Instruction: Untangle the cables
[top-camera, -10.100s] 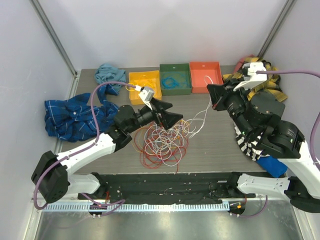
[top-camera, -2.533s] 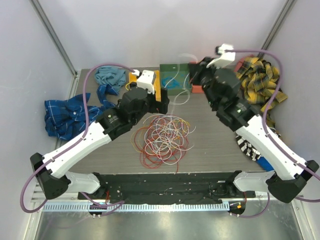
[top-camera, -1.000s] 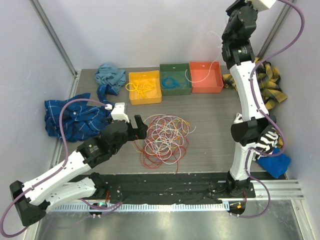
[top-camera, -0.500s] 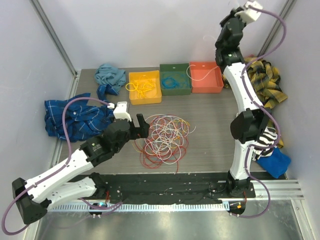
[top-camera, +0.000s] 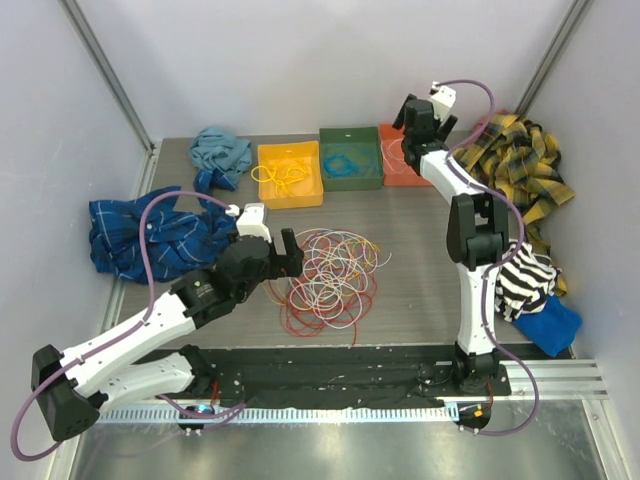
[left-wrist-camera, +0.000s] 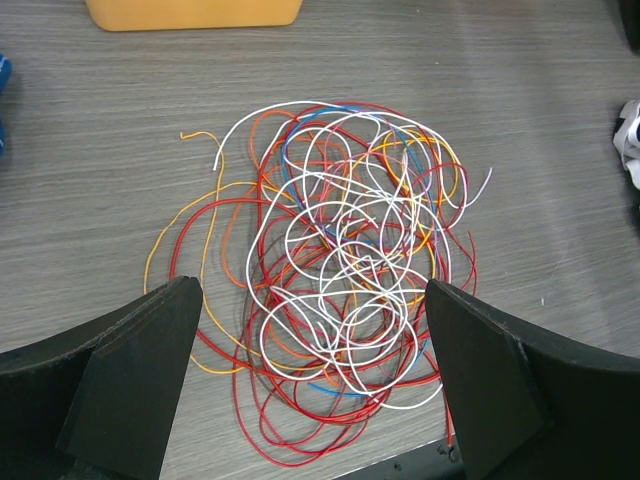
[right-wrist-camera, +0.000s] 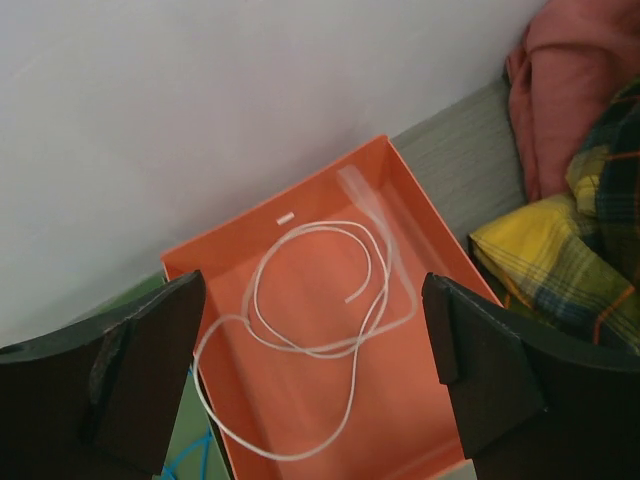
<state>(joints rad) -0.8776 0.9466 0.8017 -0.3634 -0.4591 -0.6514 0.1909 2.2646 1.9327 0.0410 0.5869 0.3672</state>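
Observation:
The cables (top-camera: 335, 275) lie in a tangled pile of red, orange, white and yellow loops mid-table, filling the left wrist view (left-wrist-camera: 345, 290). My left gripper (top-camera: 283, 255) hovers at the pile's left edge, open, its fingers wide on either side of the tangle (left-wrist-camera: 312, 290) and holding nothing. My right gripper (top-camera: 415, 115) is above the orange bin (top-camera: 392, 180), open and empty (right-wrist-camera: 312, 285). One white cable (right-wrist-camera: 330, 226) lies loose in that orange bin (right-wrist-camera: 440, 400). One of its loops reaches over the left wall.
A yellow bin (top-camera: 290, 190) holds yellow cable and a green bin (top-camera: 350, 178) holds blue cable. Blue plaid cloth (top-camera: 140, 235) and teal cloth (top-camera: 220, 150) lie at the left. Yellow plaid cloth (top-camera: 520, 165) and striped cloth (top-camera: 525, 280) lie at the right.
My right arm has swung down from high above to the orange bin and its gripper has opened, leaving the white cable in the bin. My left gripper has moved down and left to the pile's left edge.

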